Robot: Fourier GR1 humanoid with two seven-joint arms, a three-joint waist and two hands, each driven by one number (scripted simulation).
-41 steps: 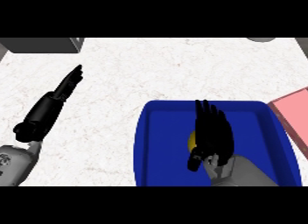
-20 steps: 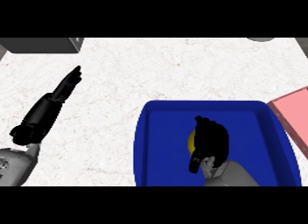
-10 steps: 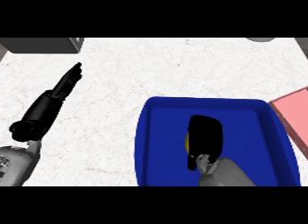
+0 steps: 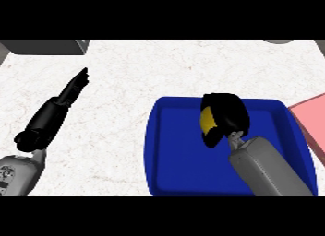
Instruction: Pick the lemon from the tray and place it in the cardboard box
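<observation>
Right hand (image 4: pixel 226 115) curled round the lemon (image 4: pixel 207 120) above the blue tray (image 4: pixel 172 156). Left hand (image 4: pixel 56 110) resting well left of the tray, fingers straight. Could slip during carry toward the pink box (image 4: pixel 318 124) right of the tray, only 1 sliver of fruit showing.

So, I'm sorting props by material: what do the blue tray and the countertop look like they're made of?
The blue tray looks like smooth moulded plastic: one even colour, rounded corners, raised rim. The countertop looks like polished white stone, perhaps marble, judging by faint reddish veining; it could be laminate.
</observation>
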